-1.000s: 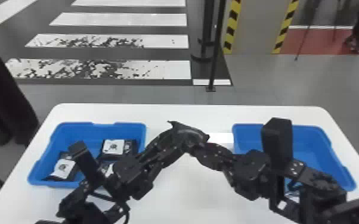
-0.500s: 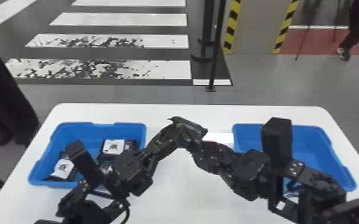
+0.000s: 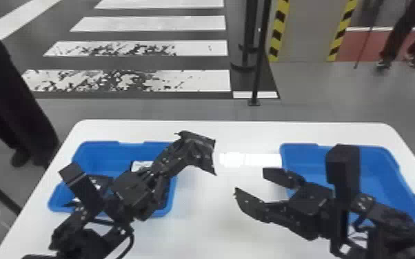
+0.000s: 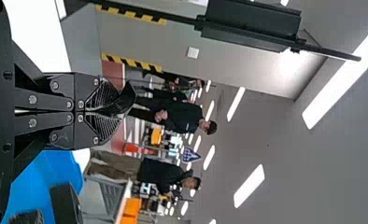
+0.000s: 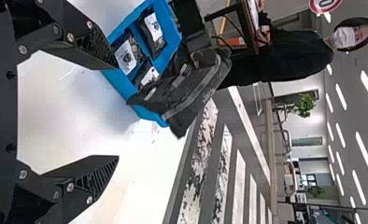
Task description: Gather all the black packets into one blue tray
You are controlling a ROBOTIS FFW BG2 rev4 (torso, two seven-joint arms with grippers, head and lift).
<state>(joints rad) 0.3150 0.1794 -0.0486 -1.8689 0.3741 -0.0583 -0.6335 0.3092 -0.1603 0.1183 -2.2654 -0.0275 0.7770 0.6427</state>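
Note:
My left gripper (image 3: 180,153) is above the table, just right of the left blue tray (image 3: 100,151), shut on a black packet (image 3: 200,153). In the left wrist view the left gripper (image 4: 108,111) has its fingers together on the packet's dark edge (image 4: 125,99). To the right, my right gripper (image 3: 250,179) stands open, a gap between it and the packet. The right wrist view has the right gripper (image 5: 117,112) with nothing between its fingers and the held packet (image 5: 191,88) beyond. Packets with white labels (image 5: 127,57) lie in the left tray (image 5: 170,22).
A second blue tray (image 3: 379,165) stands at the table's right, partly behind my right arm. The white table (image 3: 210,220) spans between both trays. A black post (image 3: 259,69) stands on the floor behind it.
The right gripper has come away from the held packet, drawn back to the right and opened. The packet stays with the left gripper, which has shifted slightly.

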